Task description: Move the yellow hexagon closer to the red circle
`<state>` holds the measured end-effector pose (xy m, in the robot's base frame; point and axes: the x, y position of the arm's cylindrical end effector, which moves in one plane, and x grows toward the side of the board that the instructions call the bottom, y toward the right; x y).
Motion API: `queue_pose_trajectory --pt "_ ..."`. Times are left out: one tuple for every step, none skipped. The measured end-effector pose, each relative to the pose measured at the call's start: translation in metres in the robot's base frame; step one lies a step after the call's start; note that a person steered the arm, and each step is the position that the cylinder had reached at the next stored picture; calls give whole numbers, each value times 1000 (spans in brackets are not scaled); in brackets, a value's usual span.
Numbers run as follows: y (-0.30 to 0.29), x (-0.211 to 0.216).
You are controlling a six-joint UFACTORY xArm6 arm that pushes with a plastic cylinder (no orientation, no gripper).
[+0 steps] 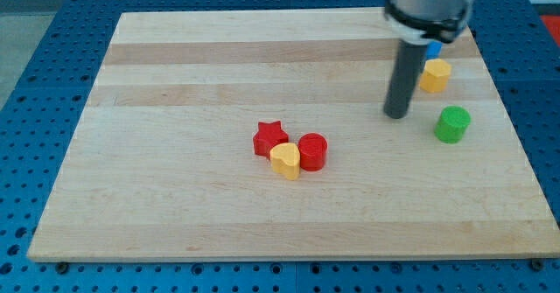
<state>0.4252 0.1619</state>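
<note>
Pale wooden board point(175, 83), smooth matt grain; dark matt rod point(402, 79); blue perforated metal table point(52, 57)

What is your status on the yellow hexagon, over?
My tip down, left of and below the yellow hexagon, not touching. Red circle near view's middle. Yellow heart hugs its left.

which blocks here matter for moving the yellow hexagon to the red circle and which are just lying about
In the job:
yellow hexagon, at the view's right
red circle, near the board's middle
my tip, just left of and below the hexagon, not touching it

Lying about:
red star
yellow heart, between star and circle
green block
blue block, mostly hidden behind the rod
</note>
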Motion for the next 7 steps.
queue_pose_trajectory --pt "42 -10" --pt "80 -24" --pt "98 -43" --pt "93 -61" --pt "69 -65" --pt "30 -65" --pt "-12 -65"
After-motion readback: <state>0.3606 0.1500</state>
